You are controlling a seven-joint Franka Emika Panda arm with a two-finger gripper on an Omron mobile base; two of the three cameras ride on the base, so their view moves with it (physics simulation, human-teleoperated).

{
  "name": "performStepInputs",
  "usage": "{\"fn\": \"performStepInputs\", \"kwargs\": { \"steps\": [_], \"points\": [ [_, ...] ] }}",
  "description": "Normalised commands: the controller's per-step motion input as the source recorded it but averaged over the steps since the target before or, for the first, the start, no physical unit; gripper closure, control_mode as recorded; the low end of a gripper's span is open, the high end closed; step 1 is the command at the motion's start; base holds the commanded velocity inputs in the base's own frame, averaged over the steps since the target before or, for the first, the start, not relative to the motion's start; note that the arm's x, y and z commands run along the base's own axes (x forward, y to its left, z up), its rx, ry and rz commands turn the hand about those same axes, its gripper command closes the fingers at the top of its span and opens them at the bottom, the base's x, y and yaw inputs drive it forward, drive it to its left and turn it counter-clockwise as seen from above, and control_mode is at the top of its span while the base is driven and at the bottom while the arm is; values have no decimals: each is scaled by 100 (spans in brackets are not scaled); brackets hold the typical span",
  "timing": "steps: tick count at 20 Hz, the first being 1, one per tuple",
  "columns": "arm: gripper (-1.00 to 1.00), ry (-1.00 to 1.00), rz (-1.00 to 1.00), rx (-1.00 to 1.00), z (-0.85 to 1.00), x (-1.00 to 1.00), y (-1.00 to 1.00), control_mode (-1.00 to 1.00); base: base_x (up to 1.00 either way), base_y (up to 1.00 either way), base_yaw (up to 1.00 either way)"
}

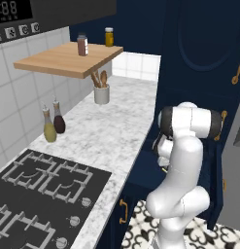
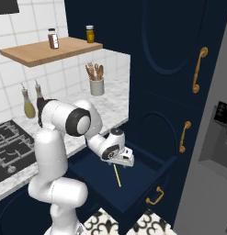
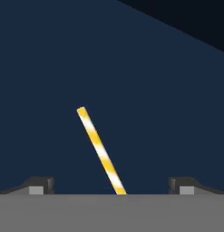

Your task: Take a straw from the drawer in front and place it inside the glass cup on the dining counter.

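Straw [image 3: 98,147] lies in the drawer [image 2: 147,172], not yet grasped; gripper [image 2: 124,161] spread wide above it, seemingly not touching. Pickup and cup placement remain.

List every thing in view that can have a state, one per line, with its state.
drawer: pulled open.
straw: lying flat on the drawer floor, not gripped.
claw: open, poised over the straw, fingers either side of it.
tall cabinet doors: closed.
utensil holder: upright on the counter, utensils in it.
two bottles: upright beside the stove.
two jars: upright on the wooden shelf.
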Motion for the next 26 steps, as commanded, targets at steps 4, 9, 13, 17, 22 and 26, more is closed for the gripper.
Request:
{"fn": "performStepInputs", "kwargs": {
  "steps": [4, 9, 13, 17, 22, 26],
  "points": [
    [-100, 11, 10, 0, -50, 35, 7, -100, 0, 0, 0],
    [-100, 9, 10, 0, -38, 33, 5, -100, 0, 0, 0],
    [-100, 6, 9, 0, -44, 22, 0, -100, 0, 0, 0],
    [100, 0, 8, 0, -40, 1, 0, -100, 0, 0, 0],
    [100, 0, 5, 0, -30, 0, -4, -100, 0, 0, 0],
    [100, -1, 1, 0, -13, 0, -10, -100, 0, 0, 0]
  ]
}}
